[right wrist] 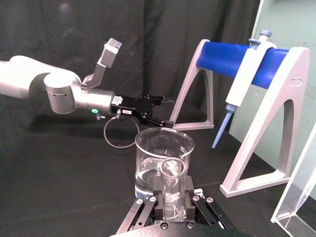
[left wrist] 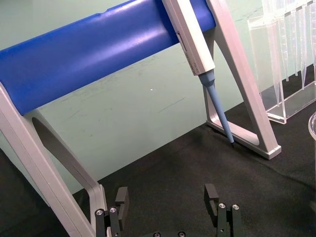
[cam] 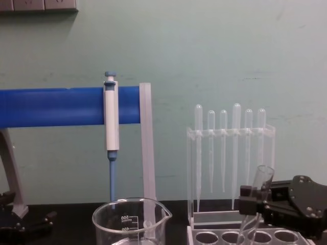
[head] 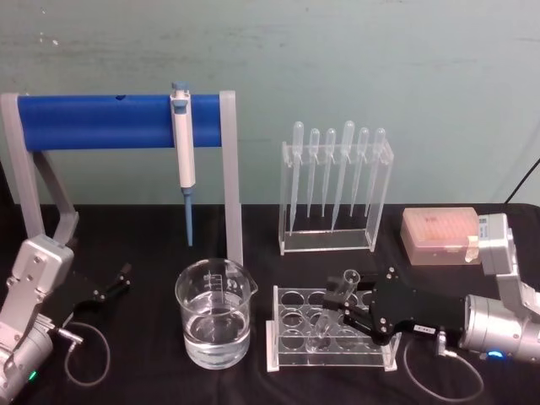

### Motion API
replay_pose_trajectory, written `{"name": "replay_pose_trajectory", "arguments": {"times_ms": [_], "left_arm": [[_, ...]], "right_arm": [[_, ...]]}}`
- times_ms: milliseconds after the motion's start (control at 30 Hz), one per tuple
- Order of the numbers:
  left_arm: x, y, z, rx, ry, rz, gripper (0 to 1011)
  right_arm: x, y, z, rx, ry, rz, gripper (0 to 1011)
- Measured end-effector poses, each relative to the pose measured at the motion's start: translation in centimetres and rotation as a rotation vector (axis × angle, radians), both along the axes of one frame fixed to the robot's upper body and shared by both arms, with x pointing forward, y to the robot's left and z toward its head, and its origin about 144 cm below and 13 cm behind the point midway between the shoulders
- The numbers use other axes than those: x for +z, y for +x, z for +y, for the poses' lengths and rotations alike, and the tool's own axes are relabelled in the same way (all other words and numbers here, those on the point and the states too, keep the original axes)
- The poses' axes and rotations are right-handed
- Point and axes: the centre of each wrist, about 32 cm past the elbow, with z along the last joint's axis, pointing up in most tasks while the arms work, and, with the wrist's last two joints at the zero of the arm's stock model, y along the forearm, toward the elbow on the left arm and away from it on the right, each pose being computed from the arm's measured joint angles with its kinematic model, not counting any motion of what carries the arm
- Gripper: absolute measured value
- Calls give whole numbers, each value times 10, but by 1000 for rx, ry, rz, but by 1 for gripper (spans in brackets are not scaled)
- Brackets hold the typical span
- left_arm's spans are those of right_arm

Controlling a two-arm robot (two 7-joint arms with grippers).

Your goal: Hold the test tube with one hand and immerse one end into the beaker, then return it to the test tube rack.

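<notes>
Black counter (head: 152,384); at the back a blue bar stand (head: 93,122) with the pipettor (head: 183,143) hanging off it, tip above and behind the beaker (head: 190,308). Acrylic stand (head: 333,243) of pipettes (head: 329,169) sits behind the test tube rack (head: 291,360), pink tip box (head: 439,236) back right. Beaker with water is just left of the rack, a small gap between them.

Right pincer (head: 337,302) comes in from the right over the rack, clamped on the test tube (head: 321,327) below its rim. Tube tilted, rim up and right, lower end down among the rack holes; can't tell if it's seated.

Left pincer (head: 116,283) far left by the stand's leg, fingers apart, holding nothing, well apart from the beaker. Open counter in front of the beaker and between beaker and left pincer, only a cable loop (head: 84,354) there
</notes>
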Motion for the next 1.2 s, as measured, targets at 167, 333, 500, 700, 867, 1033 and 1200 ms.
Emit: {"name": "replay_pose_trajectory", "arguments": {"times_ms": [167,333,500,700,867,1033,1200], "left_arm": [[0,0,0,0,0,0,1000],[0,0,0,0,0,0,1000],[0,0,0,0,0,0,1000],[0,0,0,0,0,0,1000],[0,0,0,0,0,0,1000],[0,0,0,0,0,0,1000],[0,0,0,0,0,0,1000]], "right_arm": [[9,2,0,-3,-11,4,230],[19,4,0,-3,-27,13,230],[36,7,0,1,-54,24,230],[57,10,1,11,-72,33,230],[80,11,4,24,-83,35,230],[103,12,8,36,-97,35,230],[123,13,15,47,-103,16,230]]}}
